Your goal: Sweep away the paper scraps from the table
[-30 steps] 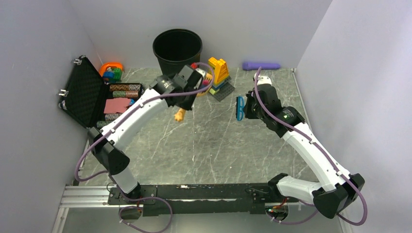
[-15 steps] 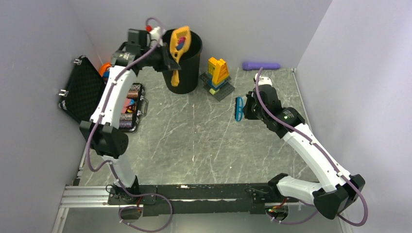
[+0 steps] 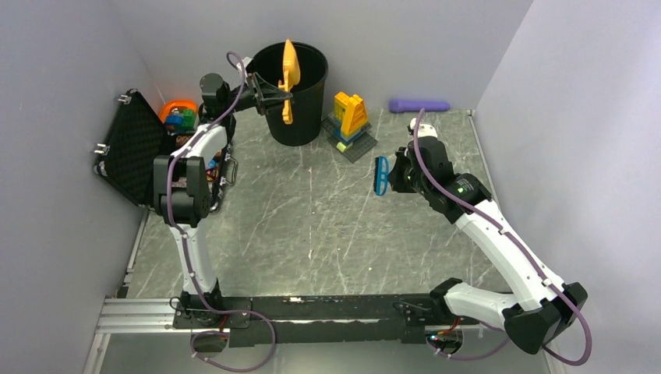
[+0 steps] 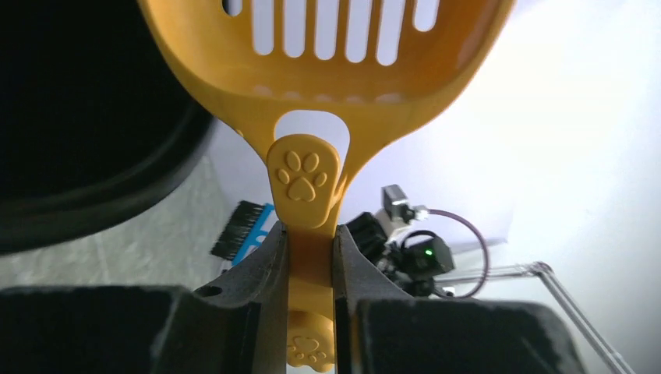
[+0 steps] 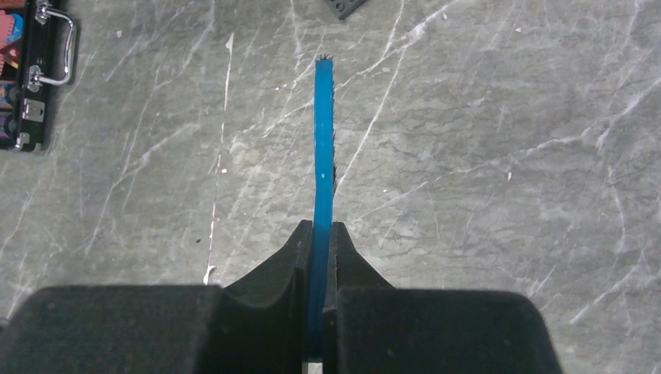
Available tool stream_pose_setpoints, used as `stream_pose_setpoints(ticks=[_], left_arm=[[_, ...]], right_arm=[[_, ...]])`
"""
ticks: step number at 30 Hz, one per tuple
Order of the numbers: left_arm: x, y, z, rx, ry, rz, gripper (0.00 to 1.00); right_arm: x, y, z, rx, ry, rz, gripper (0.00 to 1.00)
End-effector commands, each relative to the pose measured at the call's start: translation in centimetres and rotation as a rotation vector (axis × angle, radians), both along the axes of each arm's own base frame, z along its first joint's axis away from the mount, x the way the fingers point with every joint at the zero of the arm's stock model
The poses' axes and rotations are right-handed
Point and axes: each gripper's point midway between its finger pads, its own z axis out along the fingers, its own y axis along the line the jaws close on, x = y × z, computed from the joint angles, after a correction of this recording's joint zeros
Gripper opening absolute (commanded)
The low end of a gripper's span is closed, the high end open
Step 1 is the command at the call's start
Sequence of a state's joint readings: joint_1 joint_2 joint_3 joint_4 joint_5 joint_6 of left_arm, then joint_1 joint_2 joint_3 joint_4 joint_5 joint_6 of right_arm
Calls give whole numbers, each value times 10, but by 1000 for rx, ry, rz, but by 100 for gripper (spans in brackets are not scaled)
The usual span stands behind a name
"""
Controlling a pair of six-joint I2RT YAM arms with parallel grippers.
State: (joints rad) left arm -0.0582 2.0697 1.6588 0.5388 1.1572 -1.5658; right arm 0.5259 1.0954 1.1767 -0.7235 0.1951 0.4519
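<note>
Having raised the scoop point(image 3: 289, 66) over the 12 o'clock bin point(image 3: 304, 128), I judge scraps dumped; left gripper point(image 4: 310, 234) clamps it, right gripper point(image 5: 321, 230) clamps the brush point(image 5: 323, 140).

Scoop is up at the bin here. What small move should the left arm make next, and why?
Probably draw the orange scoop back from the black bucket and lower it toward the table. The left gripper grips its handle, blade on edge at the bucket's mouth. No paper scraps show on the table, and the right gripper holds the blue brush.
</note>
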Motion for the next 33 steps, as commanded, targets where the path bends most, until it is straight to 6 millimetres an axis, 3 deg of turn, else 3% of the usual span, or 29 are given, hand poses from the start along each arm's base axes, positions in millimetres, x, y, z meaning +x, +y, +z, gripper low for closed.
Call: stream_pose_setpoints(ticks=[1,11,14,15,19,22,23,25,28,33], left_arm=[[-40,-3,57,-112,-173,-140,0],[-73,-2,92,24,-325,-124,0],[-82,1,86,138,-360,-55,0],[-88,3,74,193,-287,-28,0],[-104,21,33,473,-280,126,0],[-119,45,-10,762,-260,268,0],[-127,47,-29,834,-236,267,0],[-136,71,-61,1028,-191,372,0],[-154,89,-103,1157,-114,411,0],[-174,97,-147,1302,-57,409,0]], right_arm=[[1,3,17,56,-52,2,0],[1,9,16,74,-46,19,0],[2,9,19,79,-61,21,0],[2,9,22,83,-72,21,0],[2,12,26,114,-110,34,0],[1,18,7,145,-89,44,6],[1,22,-1,163,-71,47,5],[-1,33,-17,206,-33,76,0],[1,42,-32,284,-20,65,0],[4,46,-48,388,-27,18,0]])
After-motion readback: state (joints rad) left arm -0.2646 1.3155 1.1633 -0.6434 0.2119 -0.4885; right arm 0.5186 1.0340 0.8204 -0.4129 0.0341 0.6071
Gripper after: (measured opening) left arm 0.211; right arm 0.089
